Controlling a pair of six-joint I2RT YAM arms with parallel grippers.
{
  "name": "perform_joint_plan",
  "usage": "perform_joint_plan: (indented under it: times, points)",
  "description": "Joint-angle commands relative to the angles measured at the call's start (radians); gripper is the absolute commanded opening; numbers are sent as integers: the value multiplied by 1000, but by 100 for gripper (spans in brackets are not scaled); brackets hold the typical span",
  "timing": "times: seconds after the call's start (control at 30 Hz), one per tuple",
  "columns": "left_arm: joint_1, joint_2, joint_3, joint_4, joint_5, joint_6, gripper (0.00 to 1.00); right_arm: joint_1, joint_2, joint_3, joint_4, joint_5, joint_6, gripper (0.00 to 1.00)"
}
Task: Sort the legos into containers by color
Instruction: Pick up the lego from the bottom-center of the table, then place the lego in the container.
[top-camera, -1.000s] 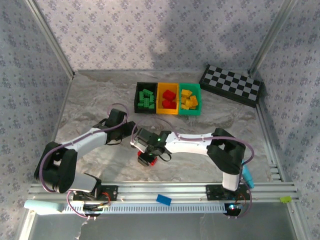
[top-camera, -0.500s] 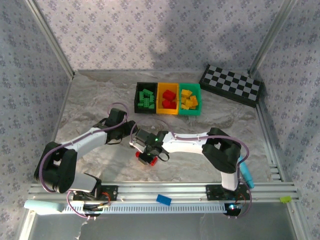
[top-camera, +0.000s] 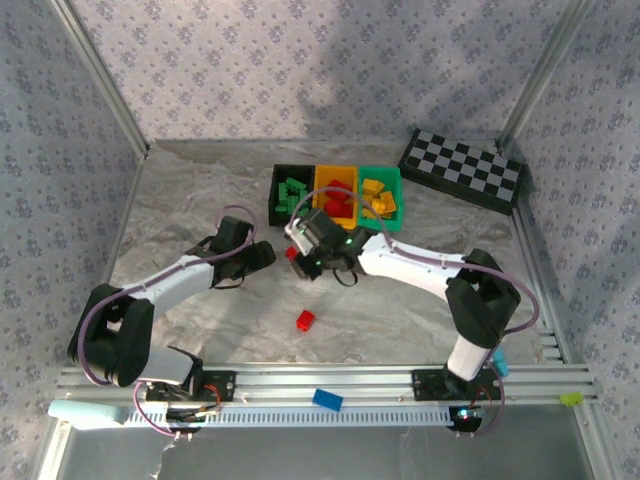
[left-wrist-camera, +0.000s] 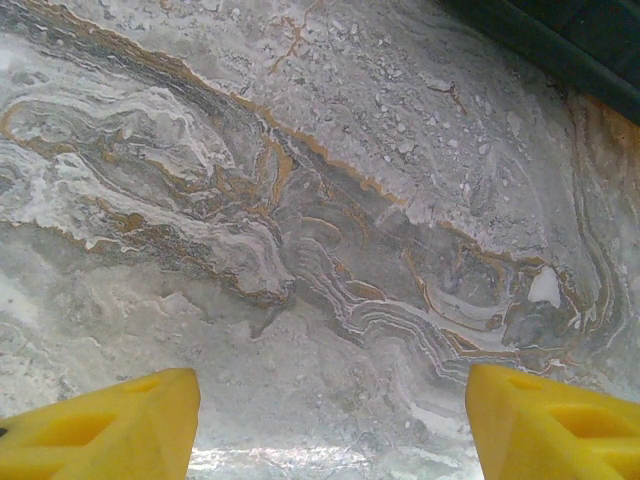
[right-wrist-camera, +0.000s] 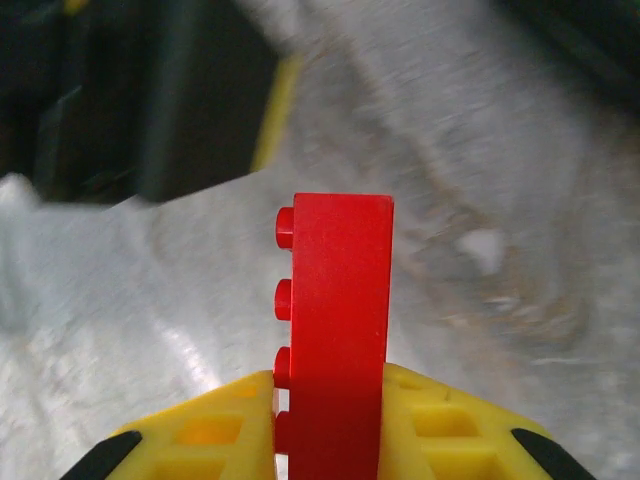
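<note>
My right gripper (top-camera: 297, 254) is shut on a red lego (right-wrist-camera: 335, 320), which stands upright between its yellow fingers (right-wrist-camera: 215, 430), studs to the left. It hovers just in front of the black container (top-camera: 278, 190). A second red lego (top-camera: 305, 320) lies on the marble table in front of it. The black container holds green legos (top-camera: 293, 197), the yellow container (top-camera: 318, 197) red ones and the green container (top-camera: 400, 200) yellow ones. My left gripper (top-camera: 264, 256) is open just left of the right one, with bare marble between its fingers (left-wrist-camera: 110, 430).
A checkered board (top-camera: 462, 170) leans at the back right. A blue brick (top-camera: 326, 399) rests on the front rail. A dark container wall (left-wrist-camera: 560, 40) crosses the top right of the left wrist view. Open marble lies to the left and right.
The right gripper closed on a red lego near the table's front and carried it up and back toward the containers. One red lego stayed behind. The left arm has not moved.
</note>
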Motion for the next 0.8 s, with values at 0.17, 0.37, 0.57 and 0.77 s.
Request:
perform_joint_plan:
  times: [0.17, 0.37, 0.57, 0.77]
  points:
    - [-45, -56, 8, -18, -19, -9, 71, -196, 41, 146, 41, 14, 40, 26]
    - [-80, -58, 13, -17, -27, -17, 71, -306, 182, 308, 30, -36, 137, 27]
    - [-101, -69, 8, -12, -31, -21, 71, -350, 301, 423, 19, -46, 205, 27]
    - [-110, -75, -8, 28, -13, -23, 71, -370, 411, 538, 3, -58, 231, 29]
